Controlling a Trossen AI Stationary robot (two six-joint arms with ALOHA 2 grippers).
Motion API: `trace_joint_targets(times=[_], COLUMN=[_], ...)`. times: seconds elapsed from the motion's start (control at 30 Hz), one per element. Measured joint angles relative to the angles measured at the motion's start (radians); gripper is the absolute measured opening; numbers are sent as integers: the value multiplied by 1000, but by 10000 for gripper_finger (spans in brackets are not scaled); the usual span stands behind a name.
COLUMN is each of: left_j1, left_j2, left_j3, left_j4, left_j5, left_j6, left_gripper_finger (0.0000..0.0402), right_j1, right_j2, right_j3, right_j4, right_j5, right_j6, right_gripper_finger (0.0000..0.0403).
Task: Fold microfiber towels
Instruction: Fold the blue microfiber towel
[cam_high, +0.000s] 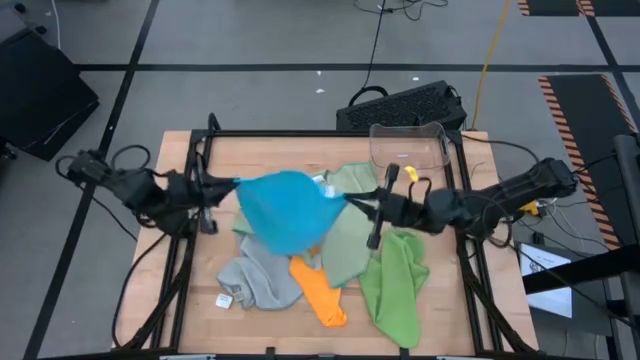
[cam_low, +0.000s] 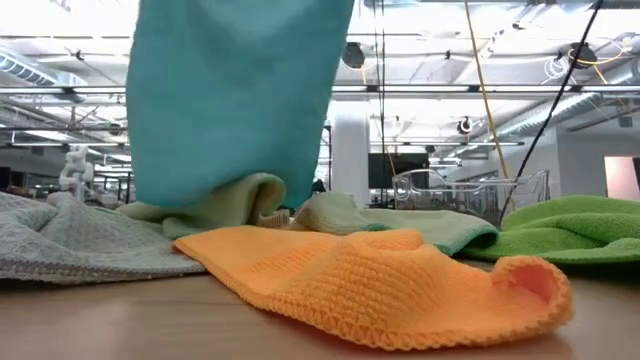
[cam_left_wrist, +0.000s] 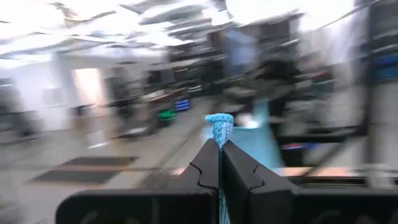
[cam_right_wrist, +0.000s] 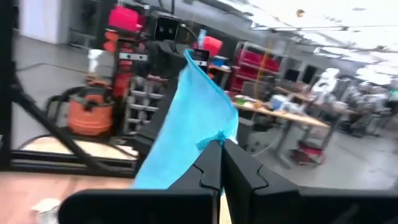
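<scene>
A robotics lab or workshop in a big open industrial hall. The low view shows a high ceiling with exposed beams (cam_low: 480, 95), pipes and strip lights, and a white pillar (cam_low: 350, 150). The right wrist view shows shelving (cam_right_wrist: 143, 93), a long workbench (cam_right_wrist: 280, 115) and an orange shop vacuum (cam_right_wrist: 87, 115). Hazard-striped tape (cam_high: 575, 120) and cables (cam_high: 378, 40) mark the grey floor.

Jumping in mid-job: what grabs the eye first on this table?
A bright blue microfiber towel hangs stretched above the table's middle, the left gripper and right gripper each shut on a corner. Under it lies a loose heap: an orange towel nearest the front edge, a lime green towel to the right, a grey towel to the left.
</scene>
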Motion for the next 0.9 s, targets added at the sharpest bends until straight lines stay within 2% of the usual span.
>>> trace_joint_targets(times=[0.1,0.2,0.27,0.37,0.43,0.5,0.6,0.7,0.8,0.9], left_j1=[-8,-24,-28,-14,26,85,185,286,373,427], left_j2=[-4,25,43,48,46,39,26,20,29,41], left_j3=[0,0,-1,-2,-1,-1,0,0,0,0], left_j4=[-61,-89,-65,49,139,214,284,296,236,138], left_j5=[141,173,145,33,-31,-37,64,143,226,319], left_j6=[-78,-118,-71,61,148,205,216,164,82,-11], left_gripper_finger=[5,4,6,5,4,5,4,4,3,3], right_j1=[-1,13,16,-19,-69,-131,-245,-366,-447,-465], right_j2=[-23,-39,-43,-62,-74,-74,-72,-74,-72,-73], right_j3=[0,0,0,0,0,0,0,0,0,0], right_j4=[-30,-16,13,70,113,142,164,172,156,125], right_j5=[-31,-29,-29,-32,-29,-50,-176,-292,-402,-473], right_j6=[4,-20,-58,-95,-108,-107,-56,30,107,140], right_gripper_finger=[0,0,0,0,0,0,0,0,0,0])
